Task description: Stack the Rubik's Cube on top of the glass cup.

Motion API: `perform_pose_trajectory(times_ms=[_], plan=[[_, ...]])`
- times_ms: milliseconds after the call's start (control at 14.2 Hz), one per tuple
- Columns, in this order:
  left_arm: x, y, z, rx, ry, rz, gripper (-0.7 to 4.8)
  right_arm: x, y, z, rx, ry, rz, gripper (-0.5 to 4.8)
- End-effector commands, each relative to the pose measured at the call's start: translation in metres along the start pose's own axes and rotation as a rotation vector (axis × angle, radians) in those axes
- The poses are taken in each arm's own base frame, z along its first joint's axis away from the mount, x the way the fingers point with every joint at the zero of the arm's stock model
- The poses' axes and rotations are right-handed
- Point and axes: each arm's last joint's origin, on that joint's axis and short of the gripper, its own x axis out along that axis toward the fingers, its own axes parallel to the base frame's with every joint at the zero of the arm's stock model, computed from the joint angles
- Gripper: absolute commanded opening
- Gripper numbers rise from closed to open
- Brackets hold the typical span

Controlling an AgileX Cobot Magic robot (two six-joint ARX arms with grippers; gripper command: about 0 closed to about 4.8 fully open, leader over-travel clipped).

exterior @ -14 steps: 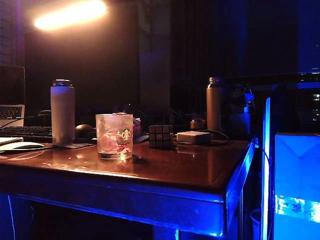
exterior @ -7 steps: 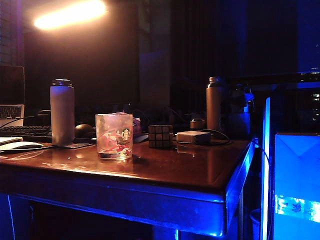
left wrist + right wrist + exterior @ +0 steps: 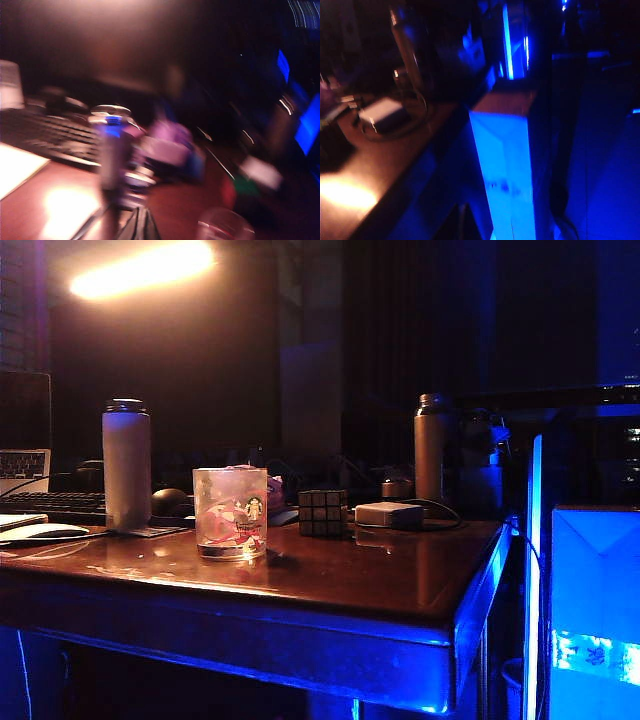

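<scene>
The glass cup (image 3: 230,512), clear with pink print and a small green logo, stands upright near the front of the brown table (image 3: 380,580). To its right and a little farther back the Rubik's Cube (image 3: 323,512) sits on the table, apart from the cup. Neither arm shows in the exterior view. The left wrist view is smeared by motion. In it my left gripper (image 3: 139,211) looks shut and empty above the table, with the cup's rim (image 3: 222,227) farther off, ahead and to the right. My right gripper (image 3: 461,207) is shut and empty, off the table's right edge.
A tall white bottle (image 3: 126,465) stands at the left with a keyboard (image 3: 50,504) behind it. A metallic bottle (image 3: 429,448) and a flat grey box (image 3: 388,514) with a cable are at the back right. A blue-lit box (image 3: 595,610) stands beside the table's right edge.
Cup and cube stand where they were. The whole exterior picture has shifted a hair to the right. No arm has come into it.
</scene>
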Motion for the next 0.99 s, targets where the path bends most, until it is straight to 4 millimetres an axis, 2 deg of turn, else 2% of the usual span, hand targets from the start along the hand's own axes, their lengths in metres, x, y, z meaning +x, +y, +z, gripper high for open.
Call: perform_pose_trajectory(times_ms=[71, 212, 353, 495, 636, 707, 777, 989], plan=[[0.042, -0.010, 0.044, 0.081, 0.244, -0.231, -0.03, 0.010, 0.007, 0.037, -0.014, -0.024, 0.006, -0.06], [0.067, -0.015, 0.066, 0.099, 0.433, -0.357, -0.03, 0.031, 0.014, 0.065, -0.045, 0.002, 0.058, -0.06], [0.078, -0.017, 0.077, 0.100, 0.571, -0.385, -0.03, 0.066, 0.022, 0.097, -0.052, 0.080, 0.139, -0.06], [0.083, -0.019, 0.081, 0.080, 0.575, -0.444, -0.03, 0.110, 0.032, 0.123, -0.039, 0.158, 0.273, -0.06], [0.082, -0.019, 0.081, 0.079, 0.575, -0.450, -0.03, 0.162, 0.054, 0.137, -0.032, 0.240, 0.414, -0.06], [0.083, -0.019, 0.081, 0.075, 0.576, -0.451, -0.03, 0.184, 0.067, 0.139, -0.039, 0.264, 0.473, -0.06], [0.082, -0.019, 0.081, 0.074, 0.575, -0.452, -0.03, 0.210, 0.088, 0.138, -0.067, 0.285, 0.537, -0.06], [0.082, -0.019, 0.081, 0.074, 0.576, -0.452, -0.03, 0.267, 0.143, 0.114, -0.194, 0.268, 0.616, -0.06]])
